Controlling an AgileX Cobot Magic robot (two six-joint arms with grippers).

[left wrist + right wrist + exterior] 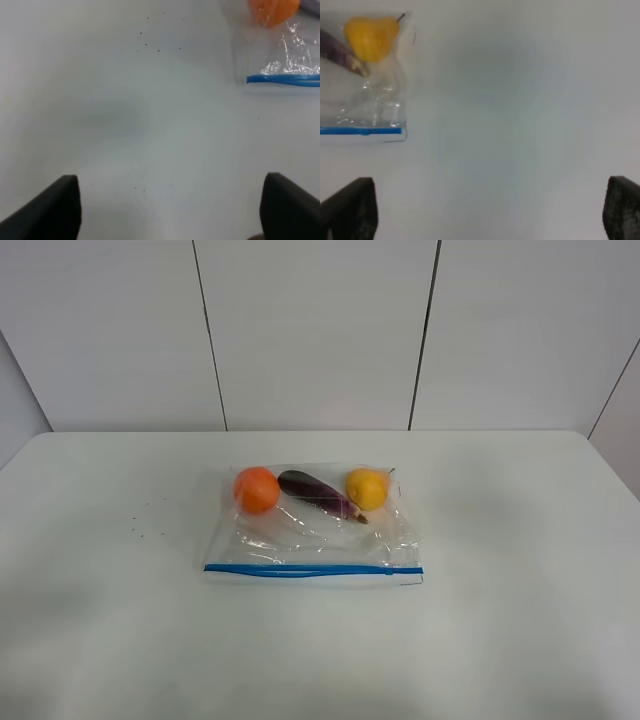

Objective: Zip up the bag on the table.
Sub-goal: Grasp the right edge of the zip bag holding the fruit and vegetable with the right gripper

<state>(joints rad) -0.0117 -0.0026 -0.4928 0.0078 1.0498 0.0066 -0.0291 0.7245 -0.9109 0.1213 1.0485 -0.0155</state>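
Bag of clear plastic lies flat at the middle of the white table, blue zipper strip along its near edge, 3 pieces of produce inside. Left gripper and right gripper hover over bare tabletop on either side, jaws spread wide, empty.

Clear crinkly plastic zip bag cropped in both wrist views; round orange fruit, purple eggplant inside it cropped. Blue zipper strip's seal unclear.

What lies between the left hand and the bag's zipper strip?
Between left hand and bag, only bare table with a few dark specks, per the left wrist view.
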